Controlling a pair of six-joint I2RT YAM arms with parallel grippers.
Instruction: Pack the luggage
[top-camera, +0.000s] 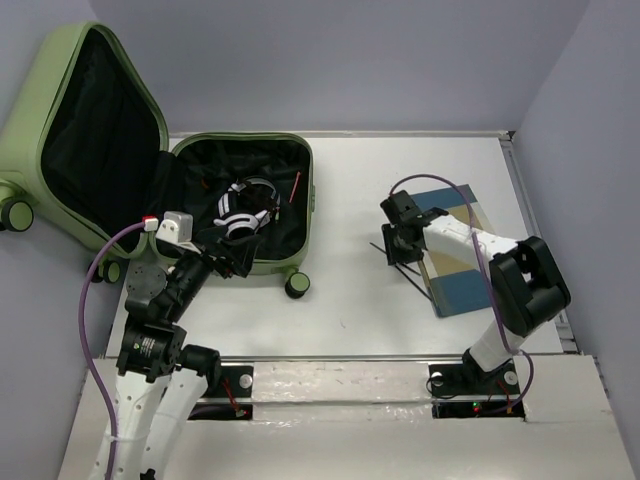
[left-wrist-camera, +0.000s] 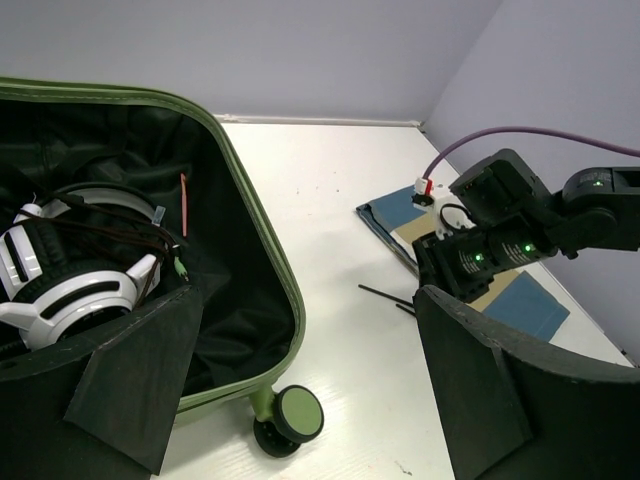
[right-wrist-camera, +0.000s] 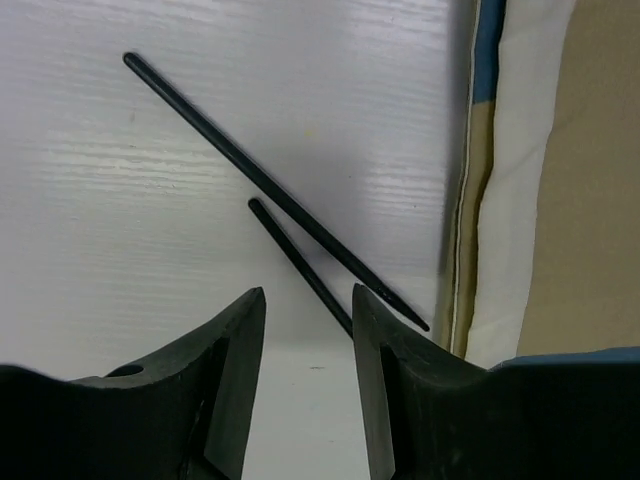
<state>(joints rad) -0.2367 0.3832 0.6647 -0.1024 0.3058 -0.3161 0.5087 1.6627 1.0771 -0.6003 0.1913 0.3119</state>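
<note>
You are only partway through the packing, as far as these views show. The luggage (top-camera: 308, 205) stands open at the far left of the counter (top-camera: 350, 300), its lid tipped back against the wall and its lined base lying flat, with one caster wheel (top-camera: 297, 285) at the near corner. A pair of black-and-white headphones (top-camera: 245, 210) already lies in the base, and a thin red stick (top-camera: 296, 187) sits near the right wall, so those two count as done. What remains is out on your right: two thin black rods, a longer one (right-wrist-camera: 270, 190) and a shorter one (right-wrist-camera: 290, 250), lying crossed-looking but apart on the bare counter, just beside a flat blue-and-tan item (top-camera: 465, 290) that may be a book or a folded cloth; I cannot tell which. Your right gripper (right-wrist-camera: 308, 293) hangs low over the rods with its jaws partly apart. The near end of the shorter rod runs into the gap between them, closer to the right-hand finger, but the gap is far wider than the rod and nothing is held yet. Your left gripper (top-camera: 228, 255) sits at the near edge of the luggage with its jaws spread as wide as they go, empty. By my reading the rods are the step in hand, then the flat item, and the lid has yet to be brought down — so well under the full job is finished.
</note>
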